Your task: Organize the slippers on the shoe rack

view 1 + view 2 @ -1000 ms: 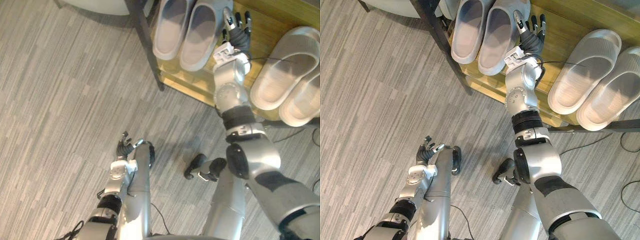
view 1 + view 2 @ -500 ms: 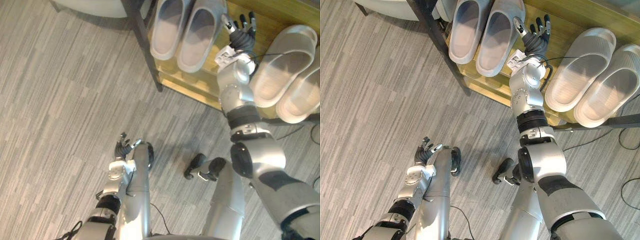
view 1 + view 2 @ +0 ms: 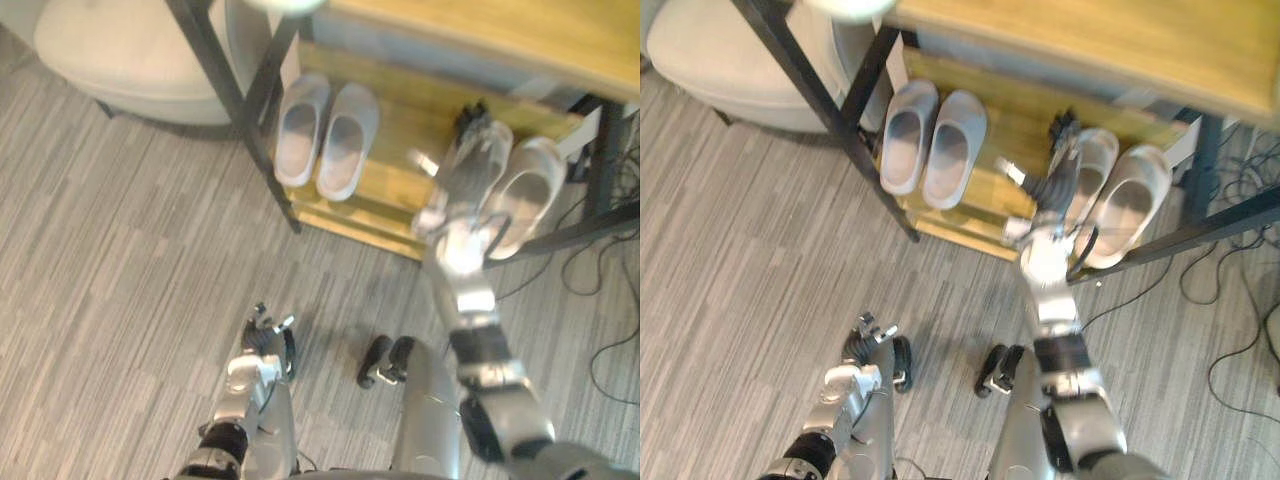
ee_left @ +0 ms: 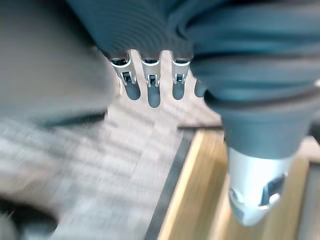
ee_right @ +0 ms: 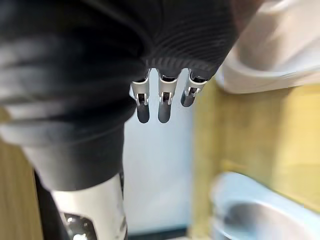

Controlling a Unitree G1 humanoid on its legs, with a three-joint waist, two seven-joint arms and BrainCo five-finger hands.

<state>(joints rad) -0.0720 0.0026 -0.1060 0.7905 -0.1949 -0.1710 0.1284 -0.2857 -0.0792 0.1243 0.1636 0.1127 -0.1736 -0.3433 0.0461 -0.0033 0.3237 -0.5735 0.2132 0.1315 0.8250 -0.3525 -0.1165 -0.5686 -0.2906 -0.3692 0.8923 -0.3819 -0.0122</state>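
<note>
Two pairs of slippers sit on the rack's lower shelf (image 3: 1012,125): grey pair (image 3: 932,150) left, pale pair (image 3: 1122,205) right. Over the pale pair's inner slipper hovers the right hand (image 3: 1058,170), fingers straight, empty. Low by the floor (image 3: 760,250), the left hand (image 3: 860,342) hangs loose-fingered. Risk: a sideways brush could push the pale pair, heels seemingly overhanging, off the shelf front.

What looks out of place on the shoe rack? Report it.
The beige slippers at the right end of the shelf lie slanted, heels seemingly at or past the front edge, unlike the grey pair, which sits straight and well in. The right hand is beside them.
</note>
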